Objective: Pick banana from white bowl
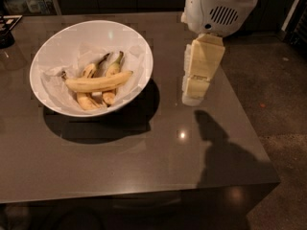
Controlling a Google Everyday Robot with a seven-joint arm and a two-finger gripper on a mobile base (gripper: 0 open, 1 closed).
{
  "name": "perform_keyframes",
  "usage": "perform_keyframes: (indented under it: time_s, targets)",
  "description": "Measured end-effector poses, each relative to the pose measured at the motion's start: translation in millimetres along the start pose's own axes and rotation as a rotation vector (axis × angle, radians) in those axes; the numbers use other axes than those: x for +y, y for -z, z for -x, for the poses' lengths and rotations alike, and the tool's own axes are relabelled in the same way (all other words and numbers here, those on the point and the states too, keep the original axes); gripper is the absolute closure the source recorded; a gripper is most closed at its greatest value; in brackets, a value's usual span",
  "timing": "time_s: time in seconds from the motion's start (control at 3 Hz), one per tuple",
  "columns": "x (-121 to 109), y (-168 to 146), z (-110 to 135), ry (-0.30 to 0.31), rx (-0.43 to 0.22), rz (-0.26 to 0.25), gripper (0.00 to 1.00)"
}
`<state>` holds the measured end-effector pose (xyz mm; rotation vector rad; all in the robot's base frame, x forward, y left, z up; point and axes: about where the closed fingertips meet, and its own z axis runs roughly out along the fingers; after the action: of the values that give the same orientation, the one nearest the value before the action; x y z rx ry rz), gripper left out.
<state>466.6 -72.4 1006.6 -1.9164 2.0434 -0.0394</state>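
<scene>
The white bowl (57,51) sits on the left part of the dark table, lined with crumpled white paper. The banana (98,83), long and pale yellow, lies across the bowl on top of two shorter, browner bananas (112,66). My gripper (194,97), cream-coloured, hangs from the white arm housing (218,6) above the table to the right of the bowl, apart from it and holding nothing that shows.
The dark glossy table (144,157) ends at a right edge near the gripper and a front edge below. A dark object (5,30) stands at the far left corner. Bare floor (278,104) lies to the right.
</scene>
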Motion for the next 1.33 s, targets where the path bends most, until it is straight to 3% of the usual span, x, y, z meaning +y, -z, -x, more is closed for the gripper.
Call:
perform_keyframes:
  time_s: [0.33, 1.0, 1.33]
  targets:
    - [-4.9, -10.0, 31.6, 0.039, -0.038, 0.003, 0.0]
    - [-18.3, -35.2, 89.9, 0.218, -0.051, 0.059, 0.0]
    - [-19.7, -33.3, 95.5, 0.222, -0.063, 0.045, 0.0]
